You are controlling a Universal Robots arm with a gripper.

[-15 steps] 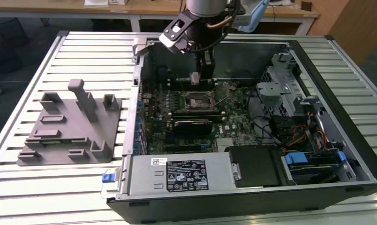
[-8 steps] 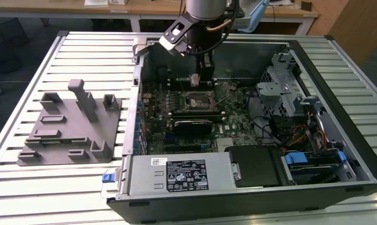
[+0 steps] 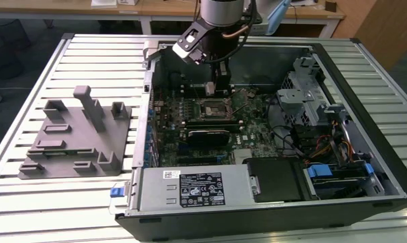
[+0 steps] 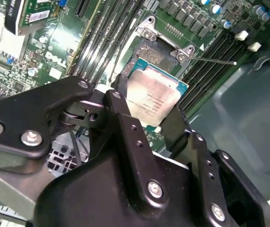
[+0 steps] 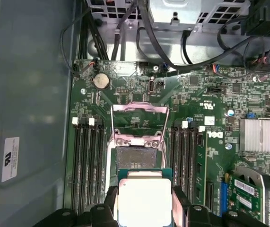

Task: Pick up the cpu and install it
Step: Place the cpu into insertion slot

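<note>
Pickup looks done: black two-finger gripper (image 4: pixel 149 111) clamps the flat square silver-topped cpu (image 5: pixel 143 198) above the open metal-framed socket (image 5: pixel 135 158), not yet seated.

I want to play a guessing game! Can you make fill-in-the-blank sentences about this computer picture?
1. The tool is gripping the ____.
2. The socket's lid is ____, not shut.
3. The grey fixture lies to the exterior view's ____ of the case.

Missing words: cpu; open; left.
</note>
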